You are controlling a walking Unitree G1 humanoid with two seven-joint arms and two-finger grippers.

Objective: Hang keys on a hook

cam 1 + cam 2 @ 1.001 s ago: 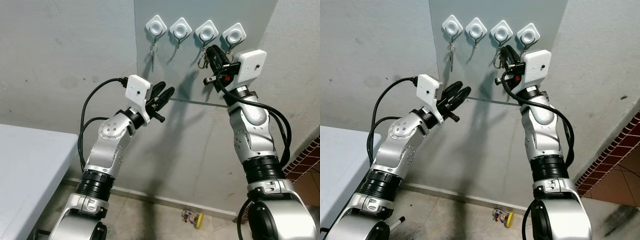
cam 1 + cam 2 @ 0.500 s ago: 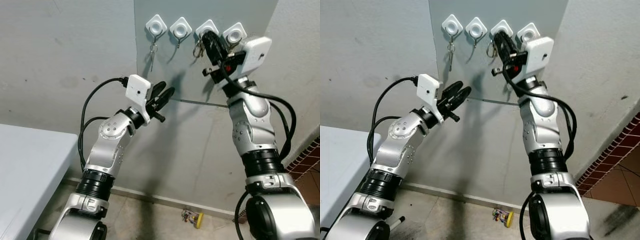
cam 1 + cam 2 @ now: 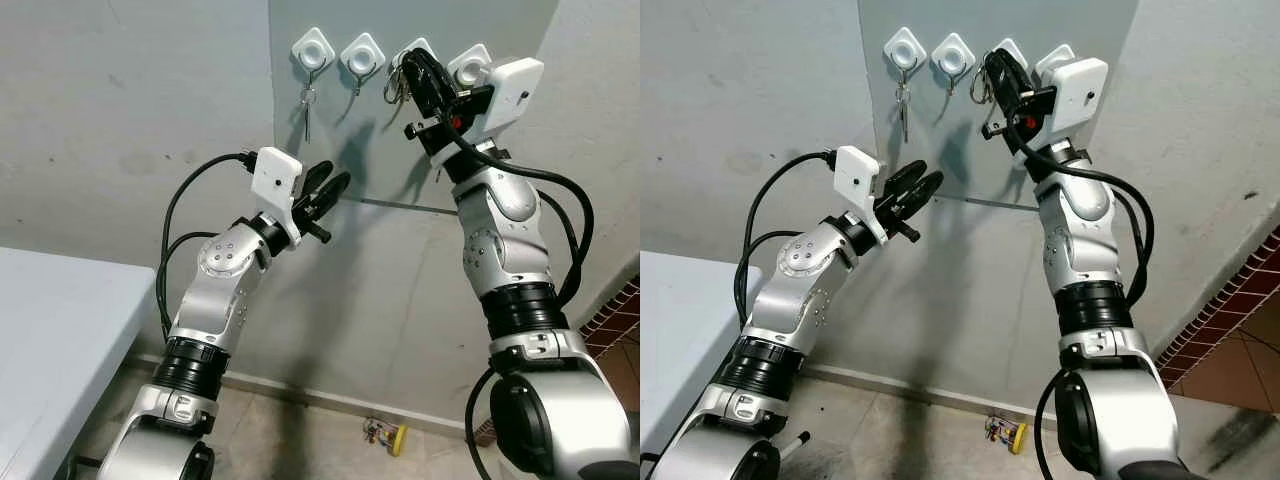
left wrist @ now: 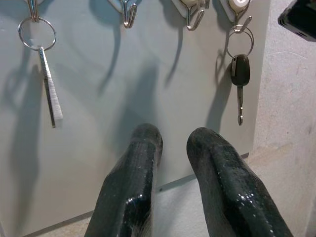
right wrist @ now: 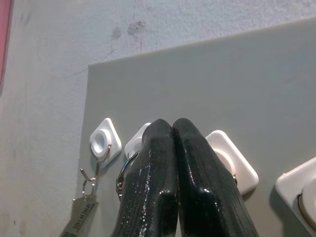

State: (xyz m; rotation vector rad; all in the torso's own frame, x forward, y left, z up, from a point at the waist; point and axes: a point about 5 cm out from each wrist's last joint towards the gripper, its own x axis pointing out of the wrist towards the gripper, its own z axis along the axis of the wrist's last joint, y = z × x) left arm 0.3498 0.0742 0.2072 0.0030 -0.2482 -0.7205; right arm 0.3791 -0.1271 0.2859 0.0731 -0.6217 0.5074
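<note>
right gripper (image 3: 412,68): fingers pinched shut on the keys (image 3: 394,88), up at the third hook (image 3: 412,52) from my left. Ring dangles just below my fingertips, against the panel.
change: over the last second my right arm has climbed from below the hooks to hook height and swung toward my left. Ring now sits at the third hook's prong rather than below it.
meaning: I judge this as final alignment. Can't tell yet if the ring is over the prong, so not letting go.
left gripper (image 3: 327,193): fingers slightly parted, holding nothing, hovering lower down in front of the panel. Hasn't shifted.
hooks: four white ones in a row. First hook (image 4: 32,6) carries a ring with a flat key, fourth hook (image 4: 240,10) a black-headed key; second is bare.
surface: grey panel (image 3: 330,150) on a rough plaster wall, smooth, shadows of my arms on it.
room: white table (image 3: 50,330) to my left, concrete floor, small yellow object (image 3: 388,435) lying by the skirting.
</note>
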